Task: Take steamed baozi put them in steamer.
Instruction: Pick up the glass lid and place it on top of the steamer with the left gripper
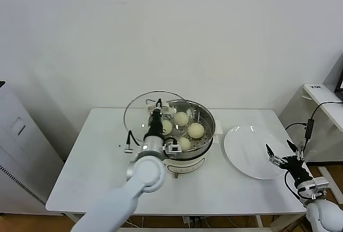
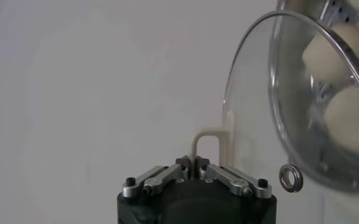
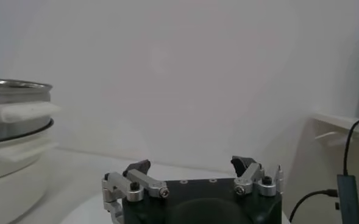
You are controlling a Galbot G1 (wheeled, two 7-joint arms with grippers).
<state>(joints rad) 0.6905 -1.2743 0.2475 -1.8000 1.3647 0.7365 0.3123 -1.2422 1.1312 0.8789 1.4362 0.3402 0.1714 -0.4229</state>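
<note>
Several cream-white baozi lie in the shiny steel steamer on its cream pot base, at the table's middle. My left gripper is shut on the cream handle of the round glass lid. It holds the lid tilted above the steamer's left side. In the left wrist view the gripper pinches the handle, and baozi show through the lid. My right gripper is open and empty at the right edge of the flat white plate; it also shows in the right wrist view.
The white plate right of the steamer holds nothing. The steamer's side and handle show in the right wrist view. A black cable hangs by a white shelf at the right. A grey cabinet stands left of the table.
</note>
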